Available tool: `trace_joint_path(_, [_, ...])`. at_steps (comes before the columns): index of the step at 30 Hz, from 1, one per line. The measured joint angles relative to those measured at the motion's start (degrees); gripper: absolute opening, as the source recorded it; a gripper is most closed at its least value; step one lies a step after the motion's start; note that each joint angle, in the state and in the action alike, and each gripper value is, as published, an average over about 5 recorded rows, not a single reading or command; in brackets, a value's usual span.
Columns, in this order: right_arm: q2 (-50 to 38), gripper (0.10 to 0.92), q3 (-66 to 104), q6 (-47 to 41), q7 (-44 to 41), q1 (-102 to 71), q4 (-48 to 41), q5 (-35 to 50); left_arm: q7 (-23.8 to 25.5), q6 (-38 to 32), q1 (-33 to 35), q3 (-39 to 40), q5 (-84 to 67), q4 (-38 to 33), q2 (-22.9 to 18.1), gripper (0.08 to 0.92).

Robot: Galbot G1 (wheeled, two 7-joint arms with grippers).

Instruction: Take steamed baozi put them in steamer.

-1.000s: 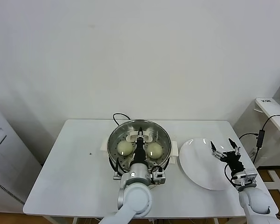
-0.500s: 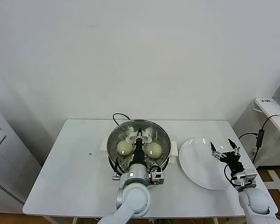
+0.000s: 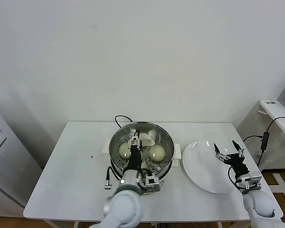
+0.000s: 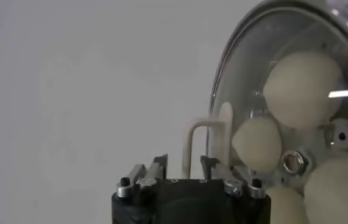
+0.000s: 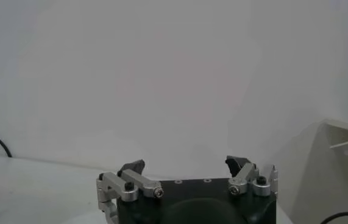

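Moved since earlier frame: left tool [image 3: 134, 141] shifted left over the steamer [image 3: 141, 148], jaws now parted, holding nothing. Steamed baozi [image 3: 157, 152]: resting inside the steamer, frame centre, another [image 3: 124, 150] beside it. Right tool [image 3: 229, 151]: spread wide, empty, over white plate [image 3: 204, 167], lower right. All on white bench [image 3: 76, 171].

The steamer [image 3: 115, 142] sits upright near the middle of the white table, a wide, shiny steel pot with a perforated floor, resting on a white base with side handles. Inside it lie three smooth, round, cream-white steamed baozi, one [image 3: 125, 150] on the left half, one [image 3: 156, 152] on the right half and one at the front, partly hidden by the left arm, apart from each other. The pale buns [image 4: 301, 88] show up close against the steel wall.
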Motion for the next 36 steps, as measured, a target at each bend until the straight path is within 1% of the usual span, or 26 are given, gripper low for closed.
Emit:
trace_joint_path(5, [-0.1,0.823,0.0,-1.0,-0.6,-0.1,0.6,0.9,0.8,0.0,0.6,-4.4,-17.2,-5.3,2.0,0.764])
trace_joint_path(8, [-0.1,0.823,-0.1,-2.1,-0.6,-0.6,1.3,1.8,0.2,0.0,0.8,-8.3,-28.7,-7.6,3.5,0.812])
trace_joint_path(11, [-0.3,0.823,-0.1,-3.4,-0.3,-1.1,2.4,2.6,-1.6,-0.9,1.2,-13.1,-40.2,-9.2,4.7,0.821])
trace_joint_path(16, [-0.6,0.823,-0.1,-5.3,0.6,-1.3,4.0,3.3,-6.3,-5.5,1.9,-21.8,-59.4,-10.4,5.6,0.823])
trace_joint_path(19, [-0.5,0.823,0.0,-5.9,1.1,-1.2,4.5,3.9,-8.8,-8.4,2.6,-27.2,-70.6,-10.1,6.1,0.823])
trace_joint_path(23, [0.0,0.823,0.1,-6.5,1.4,-1.5,5.6,4.1,-10.7,-12.2,4.4,-33.8,-82.7,-8.4,6.6,0.823])
trace_joint_path(29, [0.8,0.823,0.8,-7.1,1.7,-2.1,7.1,3.1,-12.1,-18.6,8.4,-41.2,-91.6,-4.0,7.4,0.823])
trace_joint_path(36, [1.1,0.823,1.5,-7.8,1.5,-3.4,8.8,3.2,-14.0,-25.2,12.6,-45.5,-95.4,2.2,7.8,0.823])
